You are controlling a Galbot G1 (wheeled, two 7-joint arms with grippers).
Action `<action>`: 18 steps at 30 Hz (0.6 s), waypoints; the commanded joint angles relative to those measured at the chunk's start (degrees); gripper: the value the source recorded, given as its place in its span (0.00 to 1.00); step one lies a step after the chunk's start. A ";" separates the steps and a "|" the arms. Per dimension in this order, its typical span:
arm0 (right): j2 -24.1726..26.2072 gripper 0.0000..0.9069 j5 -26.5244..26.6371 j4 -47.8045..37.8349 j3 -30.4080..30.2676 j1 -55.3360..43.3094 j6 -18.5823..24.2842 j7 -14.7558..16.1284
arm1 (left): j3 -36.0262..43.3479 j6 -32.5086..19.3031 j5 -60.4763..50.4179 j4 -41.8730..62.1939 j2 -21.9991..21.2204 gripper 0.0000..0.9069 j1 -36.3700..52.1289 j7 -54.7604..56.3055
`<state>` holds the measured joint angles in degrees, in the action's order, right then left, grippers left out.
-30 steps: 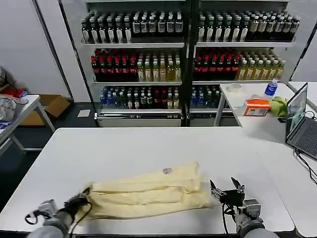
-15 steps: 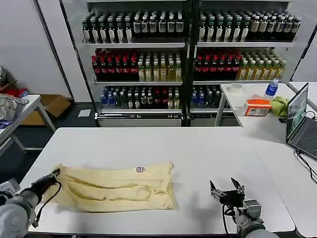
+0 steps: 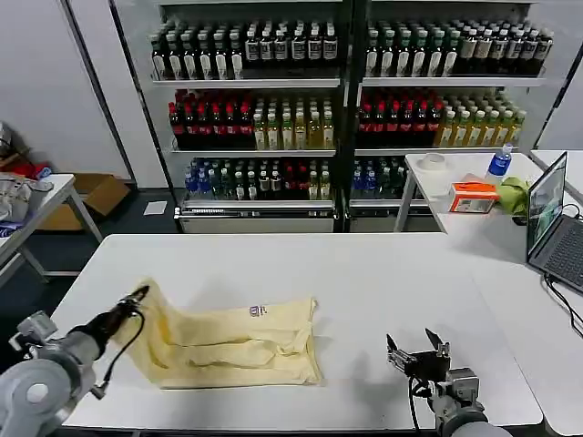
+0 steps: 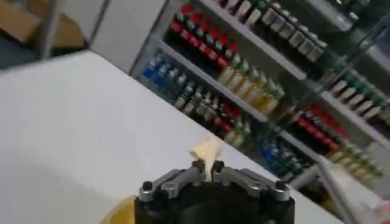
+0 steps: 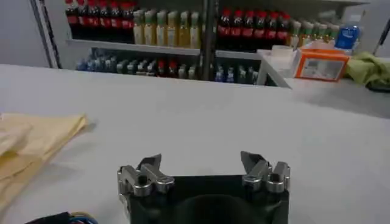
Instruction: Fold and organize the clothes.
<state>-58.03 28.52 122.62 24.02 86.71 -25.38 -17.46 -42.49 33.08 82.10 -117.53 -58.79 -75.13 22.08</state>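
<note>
Cream T-shirt [image 3: 228, 342]: folded lengthwise and laid on the white table [image 3: 383, 273]; its left end is lifted off the surface at the left gripper, its right end lies flat, well short of the right gripper.
Left gripper [image 3: 138, 294]: raised over the table's left part, fingers pressed together on the shirt's left corner; in the left wrist view a cream tip of fabric [image 4: 207, 153] is seen pinched between the fingers.
Right gripper [image 3: 415, 349]: low at the near right of the table, fingers spread, nothing held; the shirt's edge [image 5: 36, 140] lies apart from it, toward the left gripper.
Neck label [image 3: 259, 311]: seen on the shirt's upper fold, between the two grippers.
</note>
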 commanded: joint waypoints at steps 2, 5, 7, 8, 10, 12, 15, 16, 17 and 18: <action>0.04 1.00 -0.01 -0.52 -0.43 -0.48 0.03 0.04 | 13.78 -0.06 4.11 -2.63 -10.61 0.03 7.44 2.98; -0.11 1.00 0.06 -0.93 -1.38 -1.45 -0.03 0.01 | 16.45 -0.17 2.89 -2.17 -11.65 0.03 8.39 3.30; -0.14 1.00 0.11 -1.24 -1.88 -2.15 -0.04 0.03 | 18.92 -0.41 1.78 -2.01 -11.91 0.03 8.53 3.48; -0.16 1.00 0.14 -1.50 -2.26 -2.66 -0.06 -0.01 | 19.98 -0.48 0.97 -2.06 -11.94 0.03 8.50 3.56; -0.18 1.00 0.24 -1.82 -2.54 -3.16 -0.06 0.00 | 21.87 -0.47 -0.58 -2.05 -11.90 0.03 8.51 3.55; -0.17 1.00 0.41 -2.06 -2.61 -3.50 -0.05 0.01 | 23.53 -0.49 -2.12 -1.75 -11.90 0.03 8.65 3.54; -0.14 1.00 0.62 -2.30 -2.57 -3.68 -0.05 0.05 | 25.34 -0.63 -4.35 -0.30 -12.08 0.03 8.86 3.88; -0.12 1.00 0.67 -2.34 -2.55 -3.69 -0.03 0.06 | 26.10 -0.75 -5.36 -0.08 -12.10 0.03 8.85 4.02; -0.11 1.00 0.69 -2.38 -2.56 -3.70 -0.05 0.07 | 26.72 -0.86 -6.04 0.28 -12.10 0.03 8.86 4.14; -0.09 1.00 0.71 -2.42 -2.57 -3.72 -0.05 0.06 | 27.22 -0.99 -6.42 0.41 -12.10 0.03 8.98 4.19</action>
<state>-58.14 29.16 120.54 21.94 83.83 -25.41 -17.42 -24.89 32.44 81.32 -118.56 -68.71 -67.86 25.46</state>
